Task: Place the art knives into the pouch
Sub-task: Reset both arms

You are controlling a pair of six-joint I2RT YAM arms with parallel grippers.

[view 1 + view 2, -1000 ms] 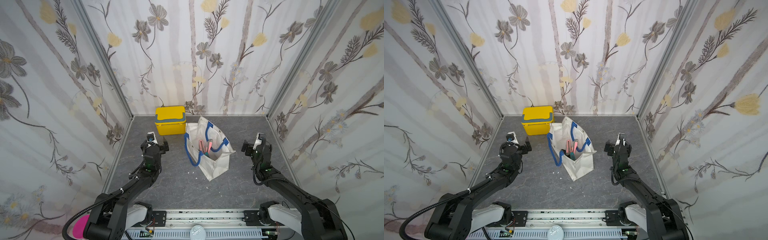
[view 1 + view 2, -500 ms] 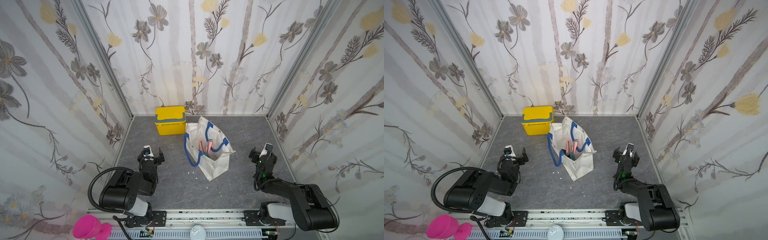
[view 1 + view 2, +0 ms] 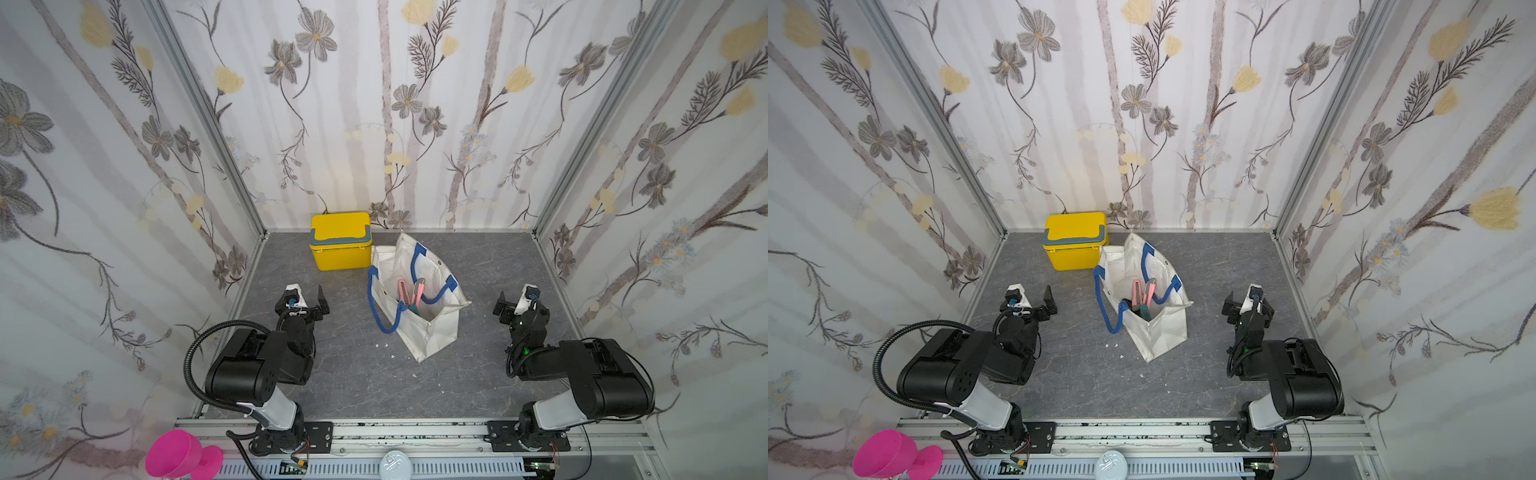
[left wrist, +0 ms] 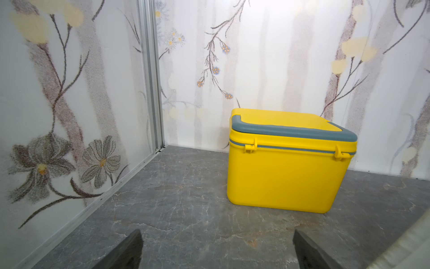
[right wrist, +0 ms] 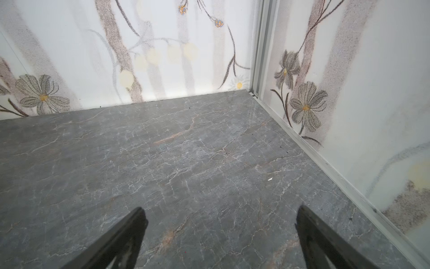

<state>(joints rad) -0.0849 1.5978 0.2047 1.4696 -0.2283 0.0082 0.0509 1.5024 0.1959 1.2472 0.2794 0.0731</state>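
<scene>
Two claws are standing wide and empty: the left gripper point(image 3: 306, 296) is hovering low over the table point(image 3: 353, 374), facing the yellow box point(image 3: 340, 249), and the right gripper point(image 3: 515, 299) is facing a bare corner, each well apart from the pouch point(image 3: 432, 332) between them. That pouch is standing open just beside the box, and the pink art knife point(image 3: 403, 291) is leaning inside it among other tools. With no knife lying loose, placing is looking finished; any next move is calling only for steering clear of the blue handles point(image 3: 384, 316).

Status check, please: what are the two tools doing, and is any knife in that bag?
Left tool, right tool: open, empty. Knives inside the pouch. Nothing blocking; yellow box beside it.
</scene>
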